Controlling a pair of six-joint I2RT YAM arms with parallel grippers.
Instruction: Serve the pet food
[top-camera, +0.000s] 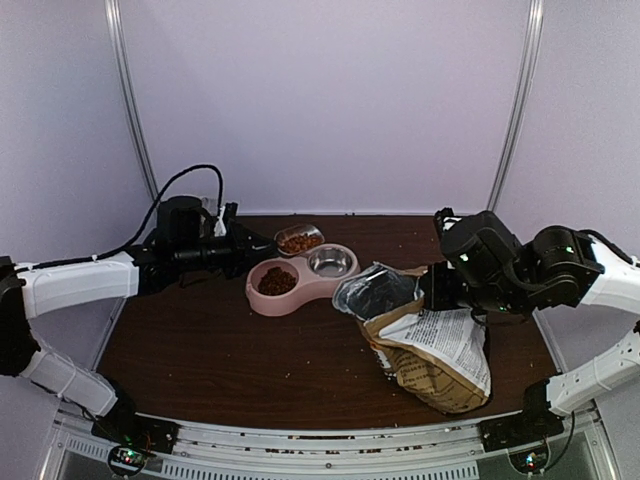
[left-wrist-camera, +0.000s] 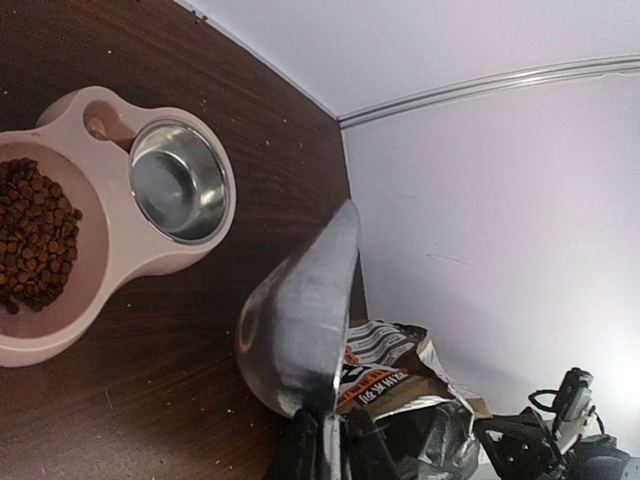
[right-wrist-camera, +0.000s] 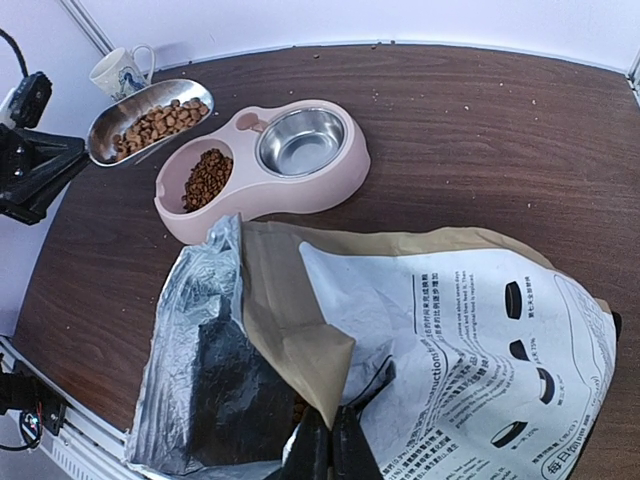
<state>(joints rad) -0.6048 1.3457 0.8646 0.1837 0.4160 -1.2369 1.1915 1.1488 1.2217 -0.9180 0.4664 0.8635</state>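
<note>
- From above: the pink double bowl (top-camera: 303, 294) sits mid-table. Pet food (top-camera: 277, 282) lies in its well on the left arm's side, and more in a metal scoop (top-camera: 299, 240) just behind it.
- Left wrist view: the left gripper (left-wrist-camera: 325, 452) is pinched on the scoop's handle, with the bowl beyond.
- Right wrist view: the right gripper (right-wrist-camera: 325, 450) is clamped on the paper bag's (right-wrist-camera: 470, 330) edge, nearer than the bowl.

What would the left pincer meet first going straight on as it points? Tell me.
Apart from the metal scoop the left pincer grips, probably nothing: its line passes beside the pink double bowl, over the table, to the wall. Depth is unclear.
</note>
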